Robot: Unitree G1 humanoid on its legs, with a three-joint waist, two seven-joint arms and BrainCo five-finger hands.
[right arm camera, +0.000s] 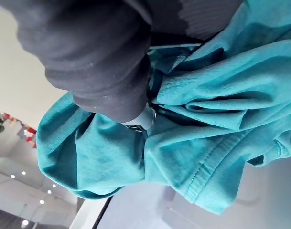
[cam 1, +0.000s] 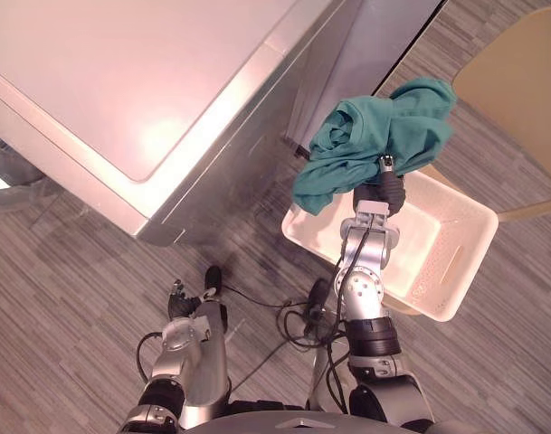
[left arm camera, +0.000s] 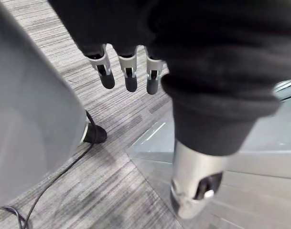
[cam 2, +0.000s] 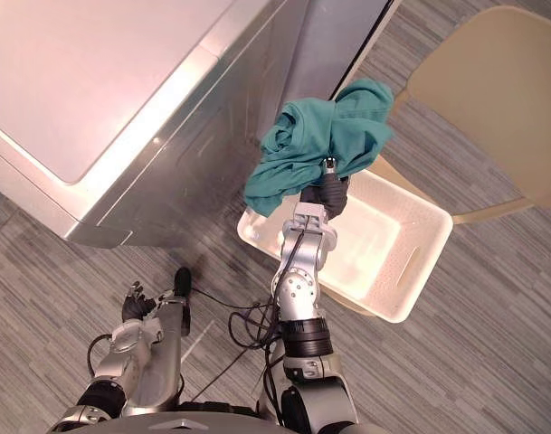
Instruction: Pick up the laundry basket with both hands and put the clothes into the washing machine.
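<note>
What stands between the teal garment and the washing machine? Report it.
Nothing visible does. The right robot hand holds the teal garment above the white basket, close to the side of the washing machine, with only air between. The machine's opening is hidden from above, so its door cannot be judged.

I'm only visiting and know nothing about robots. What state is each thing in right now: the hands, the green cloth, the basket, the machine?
Right hand: shut, fingers curled round the cloth.
Teal garment: bunched up, lifted clear above the basket.
Laundry basket: upright on a chair, with no clothes in the part that shows.
Left hand: open, fingers relaxed, holding nothing.
Washing machine: top flat; whether a door is open, I cannot tell.
</note>
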